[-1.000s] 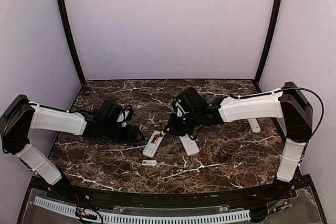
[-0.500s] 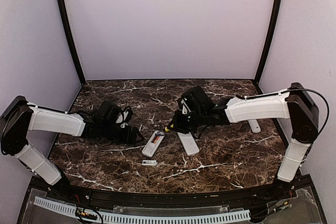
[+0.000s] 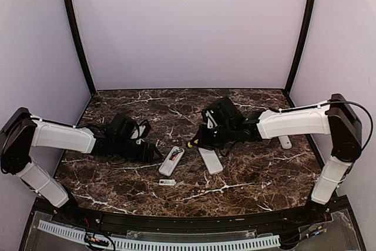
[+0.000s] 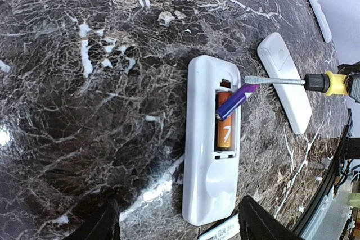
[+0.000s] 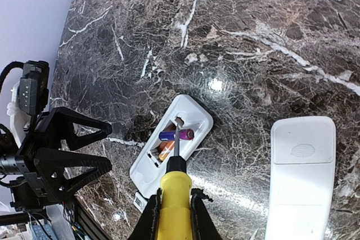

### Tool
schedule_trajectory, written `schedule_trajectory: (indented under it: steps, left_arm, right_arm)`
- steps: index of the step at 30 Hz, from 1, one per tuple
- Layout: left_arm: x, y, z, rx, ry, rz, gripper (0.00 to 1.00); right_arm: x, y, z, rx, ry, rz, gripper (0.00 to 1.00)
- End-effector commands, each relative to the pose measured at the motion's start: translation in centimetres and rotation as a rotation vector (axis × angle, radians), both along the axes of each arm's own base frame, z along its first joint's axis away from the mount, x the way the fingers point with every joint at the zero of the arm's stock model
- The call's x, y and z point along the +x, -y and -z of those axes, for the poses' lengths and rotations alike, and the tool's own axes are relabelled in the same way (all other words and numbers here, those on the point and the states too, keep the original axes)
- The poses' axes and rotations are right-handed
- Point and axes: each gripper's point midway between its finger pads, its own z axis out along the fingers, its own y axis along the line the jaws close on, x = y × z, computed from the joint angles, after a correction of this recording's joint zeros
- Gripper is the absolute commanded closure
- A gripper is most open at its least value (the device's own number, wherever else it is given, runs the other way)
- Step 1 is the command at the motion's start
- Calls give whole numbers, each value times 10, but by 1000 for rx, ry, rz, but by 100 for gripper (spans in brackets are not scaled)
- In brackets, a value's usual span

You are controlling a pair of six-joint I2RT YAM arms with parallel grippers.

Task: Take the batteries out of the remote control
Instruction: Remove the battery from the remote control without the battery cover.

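Observation:
The white remote control lies face down, its battery bay open. An orange battery sits lengthwise in the bay. A purple-blue battery lies askew over it, across the bay. My right gripper is shut on the yellow-handled screwdriver, whose tip rests at the bay's far end by the purple battery. My left gripper stands open just left of the remote, touching nothing.
A second white remote lies just right of the open one. A third lies under the right arm. A small white labelled cover rests near the open remote's near end.
My right arm has drawn back to the right, and the screwdriver went with it. The left arm has barely moved.

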Motion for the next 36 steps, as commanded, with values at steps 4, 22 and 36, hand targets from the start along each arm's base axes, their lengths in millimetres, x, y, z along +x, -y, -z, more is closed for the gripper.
schedule_trajectory:
  steps: [4,22,36]
  left_arm:
    - [-8,11,-8,-8,28,50,29]
    - [-11,21,-5,13,29,74,29]
    - [-13,39,8,95,59,125,26]
  right_arm:
    - [-12,-13,-34,-11,163,-126,100]
    - [-27,-37,-4,-210,193,-225,100]
    - [-27,-50,3,-229,203,-259,100]
